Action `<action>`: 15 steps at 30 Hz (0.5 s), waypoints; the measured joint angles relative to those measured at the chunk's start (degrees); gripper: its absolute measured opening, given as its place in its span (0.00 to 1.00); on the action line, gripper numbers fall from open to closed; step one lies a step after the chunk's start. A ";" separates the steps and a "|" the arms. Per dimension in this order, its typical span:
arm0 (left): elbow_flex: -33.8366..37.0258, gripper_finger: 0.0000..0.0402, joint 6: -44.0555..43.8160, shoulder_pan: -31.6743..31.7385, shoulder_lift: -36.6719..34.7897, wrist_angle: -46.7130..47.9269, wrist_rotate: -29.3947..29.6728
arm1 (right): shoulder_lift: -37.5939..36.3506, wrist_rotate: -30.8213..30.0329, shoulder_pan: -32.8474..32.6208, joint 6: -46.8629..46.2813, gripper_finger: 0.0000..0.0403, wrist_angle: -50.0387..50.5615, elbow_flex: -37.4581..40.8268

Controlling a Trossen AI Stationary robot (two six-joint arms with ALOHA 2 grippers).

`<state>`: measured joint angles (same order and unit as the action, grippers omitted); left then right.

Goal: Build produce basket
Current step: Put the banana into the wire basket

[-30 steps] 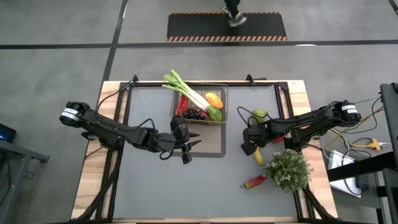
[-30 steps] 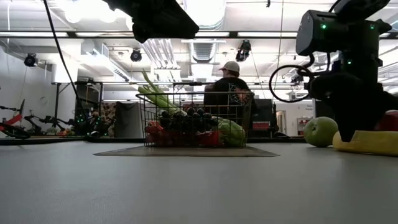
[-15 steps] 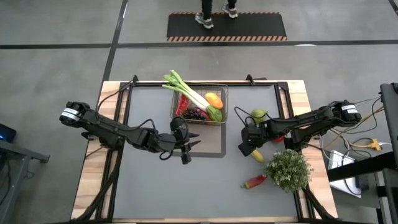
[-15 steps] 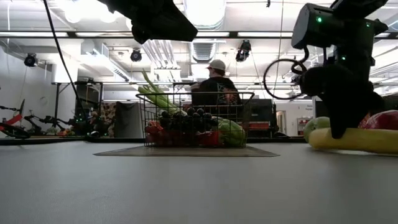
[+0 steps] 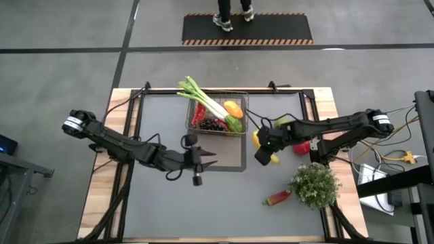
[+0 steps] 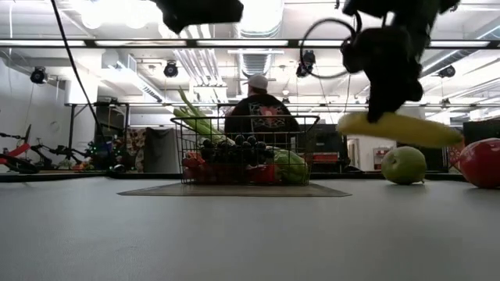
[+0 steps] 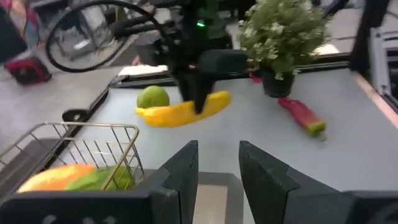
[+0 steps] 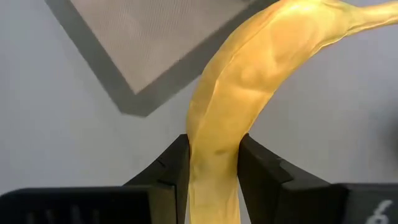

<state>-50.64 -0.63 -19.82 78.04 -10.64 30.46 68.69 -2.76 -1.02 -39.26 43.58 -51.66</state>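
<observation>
The counter point(image 5: 176, 203) carries a dark mat point(image 5: 230, 161) under the wire basket point(image 5: 217, 115). A pear point(image 5: 282, 123), apple point(image 5: 302, 147), red pepper point(image 5: 278, 198) and leafy plant point(image 5: 313, 186) rest on it.

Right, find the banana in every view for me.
High view: banana just right of the basket, in the right jaws.
Low view: banana upper right, lifted off the table.
Left wrist view: centre.
Right wrist view: fills the middle.
Shared landmark: the green pear.
</observation>
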 joint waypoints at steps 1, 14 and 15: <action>0.84 0.25 0.92 -0.37 -1.02 -0.34 0.01 | 0.00 -1.08 0.27 1.21 0.24 1.32 -1.37; 11.36 0.24 13.03 -0.09 -16.71 -16.24 0.05 | 0.07 -12.87 4.29 24.26 0.24 -3.41 -15.72; 12.58 0.24 13.02 -0.17 -17.56 -16.92 0.04 | 0.07 -12.90 4.68 26.10 0.24 -5.99 -15.82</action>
<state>-38.06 12.38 -19.99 60.48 -27.56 30.50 68.75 -15.66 3.66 -13.16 37.59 -67.48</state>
